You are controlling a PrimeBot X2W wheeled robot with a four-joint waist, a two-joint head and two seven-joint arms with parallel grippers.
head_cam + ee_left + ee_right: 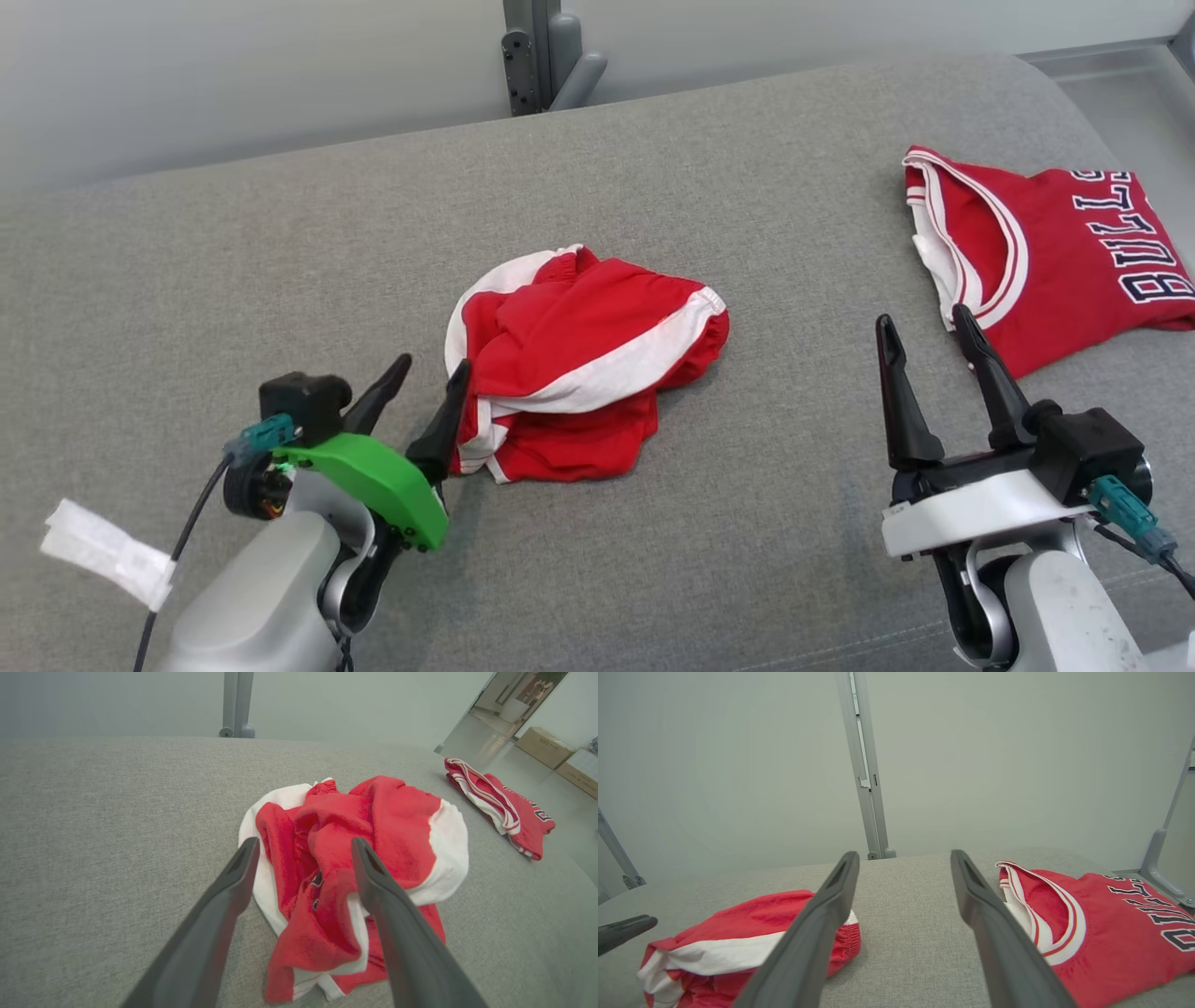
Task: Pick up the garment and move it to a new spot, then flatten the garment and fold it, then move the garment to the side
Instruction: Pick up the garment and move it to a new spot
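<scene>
The garment [583, 359] is a crumpled red piece with white bands, lying bunched on the grey cushion [280, 280] near its middle. My left gripper [432, 364] stands open at the garment's left edge, one dark finger touching or just beside the cloth. In the left wrist view the garment [355, 858] lies beyond and between the spread fingers of the left gripper [304, 842], with nothing pinched. My right gripper [921, 319] is open over bare cushion to the garment's right. The right wrist view has the right gripper [904, 854] open, the garment [738, 933] at lower left.
A folded red jersey [1055, 252] with dark lettering lies at the cushion's right end, close to my right gripper; it appears too as the jersey [1101, 933] and the jersey [500, 807]. A grey metal post [546, 51] rises behind the cushion. Cardboard boxes [556, 751] stand on the floor beyond.
</scene>
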